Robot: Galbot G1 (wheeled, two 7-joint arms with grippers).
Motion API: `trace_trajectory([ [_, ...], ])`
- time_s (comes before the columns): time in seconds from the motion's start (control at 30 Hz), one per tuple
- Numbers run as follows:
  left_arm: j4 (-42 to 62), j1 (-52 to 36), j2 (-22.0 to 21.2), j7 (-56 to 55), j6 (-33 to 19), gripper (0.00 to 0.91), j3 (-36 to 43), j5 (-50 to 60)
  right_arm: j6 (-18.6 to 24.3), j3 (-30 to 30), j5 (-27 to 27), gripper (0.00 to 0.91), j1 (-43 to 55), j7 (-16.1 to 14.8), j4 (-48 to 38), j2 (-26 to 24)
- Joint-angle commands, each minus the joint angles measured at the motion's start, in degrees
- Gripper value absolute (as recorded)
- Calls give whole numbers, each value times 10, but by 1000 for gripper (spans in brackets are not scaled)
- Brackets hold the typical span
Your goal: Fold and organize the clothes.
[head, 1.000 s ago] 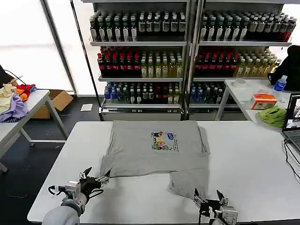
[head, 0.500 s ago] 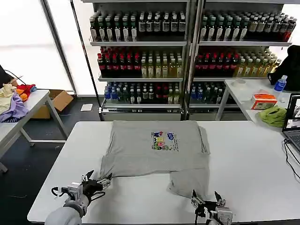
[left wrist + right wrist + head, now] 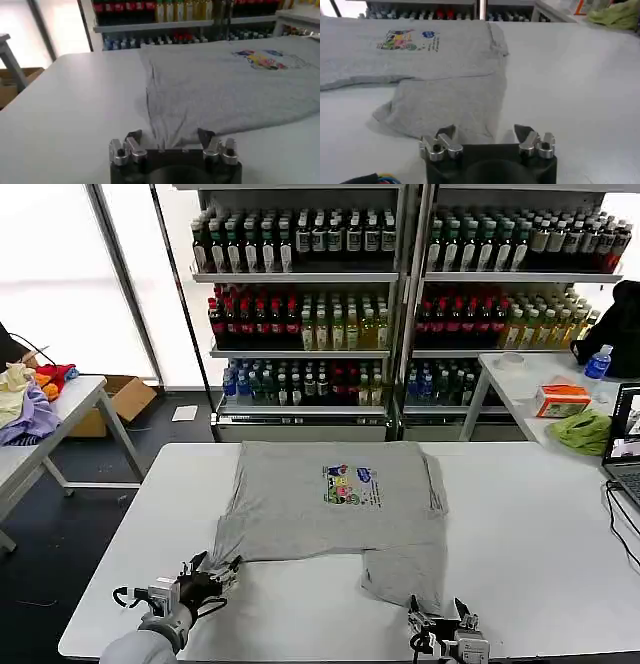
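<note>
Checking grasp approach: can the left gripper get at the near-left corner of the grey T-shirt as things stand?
Probably yes. The left gripper is open at the table's near-left edge, its fingers either side of the T-shirt corner, with bare tabletop around it. The right gripper sits open at the opposite hem.

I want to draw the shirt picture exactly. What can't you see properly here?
- Chest print on the T-shirt: head view, too small to tell what it pictures.
- T-shirt's far right side: left wrist view, cut off by the picture edge.
- Hem beneath the left tool: left wrist view, hidden by its body.
- Right tool: open, fingers either side of the T-shirt's near-right corner.
</note>
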Motion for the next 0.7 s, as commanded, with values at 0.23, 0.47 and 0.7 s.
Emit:
trace_trajectory([
  [0.23, -5, 18, -5, 2, 1, 10, 7, 9, -1, -3, 2, 0, -1, -4, -20, -2],
  [0.47, -4, 21, -9, 4, -2, 10, 9, 16, 0, 1, 3, 0, -2, -9, -22, 2],
  [0.7, -9, 18, -17, 4, -17, 10, 2, 15, 23, 24, -42, 0, -7, -38, 15, 7],
])
